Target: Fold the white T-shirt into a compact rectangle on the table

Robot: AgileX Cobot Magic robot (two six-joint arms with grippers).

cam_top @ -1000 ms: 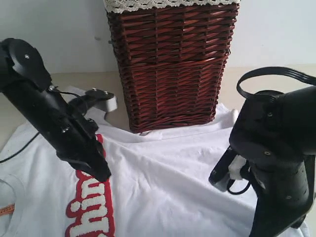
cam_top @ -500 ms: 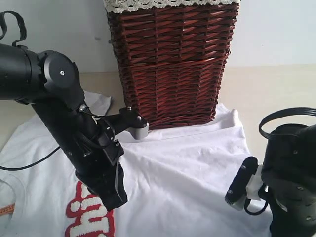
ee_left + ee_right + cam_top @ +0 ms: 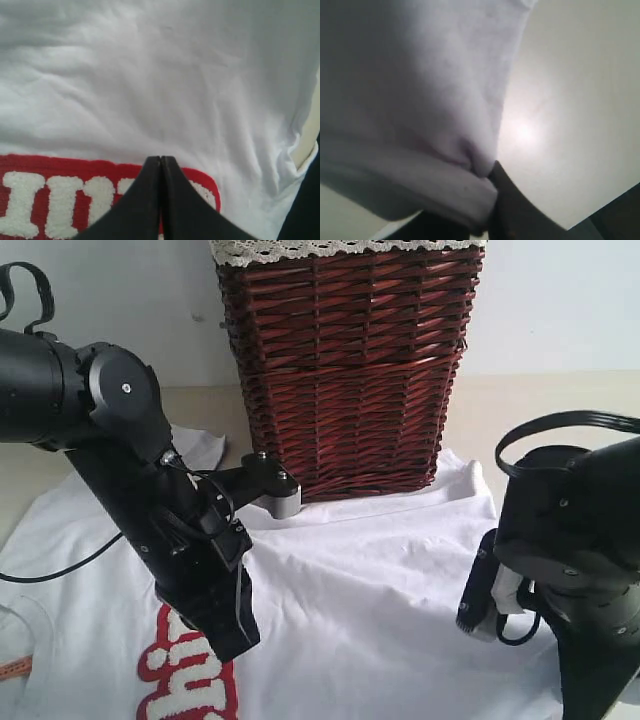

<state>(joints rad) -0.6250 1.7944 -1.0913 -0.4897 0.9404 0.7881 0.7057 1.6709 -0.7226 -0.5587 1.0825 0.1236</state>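
Observation:
The white T-shirt [image 3: 380,580] lies spread on the table [image 3: 530,410], with its red band of fuzzy white letters [image 3: 185,680] at the lower left. My left gripper [image 3: 232,635] hangs over the end of that band [image 3: 200,182], its jaws shut with nothing between them [image 3: 161,160]. At the shirt's right edge my right gripper [image 3: 492,200] is shut on a bunched fold of white cloth [image 3: 445,192], lifted off the table [image 3: 570,100]. In the exterior view the right arm [image 3: 570,570] hides its own jaws.
A tall dark brown wicker basket [image 3: 345,370] with a lace-trimmed liner [image 3: 340,248] stands at the back, on the shirt's far edge. Bare table shows to the right of the basket and beyond the shirt's right edge.
The left arm swung right over the shirt a second ago and has since held still. The right arm dropped low, then rose a little, and its jaws closed on the shirt's edge.

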